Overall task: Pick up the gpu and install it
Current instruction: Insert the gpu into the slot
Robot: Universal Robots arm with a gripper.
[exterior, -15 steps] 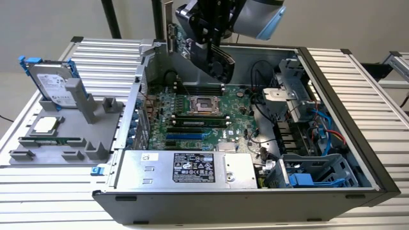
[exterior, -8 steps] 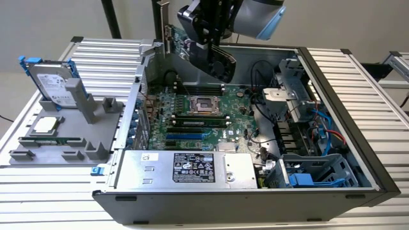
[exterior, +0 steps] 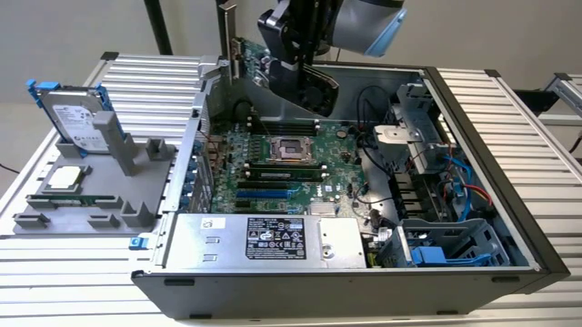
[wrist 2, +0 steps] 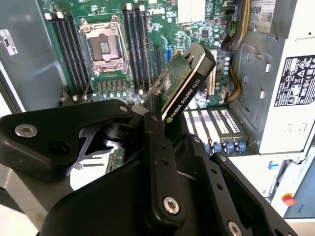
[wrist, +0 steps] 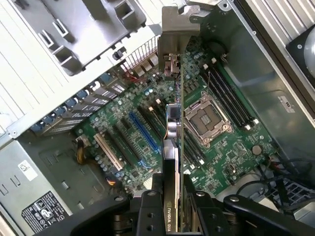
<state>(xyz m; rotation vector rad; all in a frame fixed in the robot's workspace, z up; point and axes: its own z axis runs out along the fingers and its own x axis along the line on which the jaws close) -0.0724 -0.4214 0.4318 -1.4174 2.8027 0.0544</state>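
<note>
A: Support and housing?
B: Slatted aluminium table (exterior: 509, 116). On it stands an open grey metal computer case (exterior: 318, 293) with its inside exposed. A green motherboard (exterior: 272, 170) lies flat on the case floor, by the wall on the exterior view's left.

A: Where is the card?
B: The gpu (wrist 2: 184, 81), a flat green circuit-board card with a black cooler and a silver end bracket, is off the table and in the air. It is upright near the far edge of the case, over the motherboard. In the first wrist view it shows edge-on, with the bracket towards the case's slotted rear wall.

A: Tool?
B: Black two-finger gripper (wrist 2: 155, 110), pinching the card from above, one finger on each face.

A: Progress?
B: Pick-up looks complete. Installation is not done, in my judgement. The card's lower edge hangs clear of the long blue expansion slot (wrist: 142, 135) and its neighbours, and none is occupied. Seating is left.
</note>
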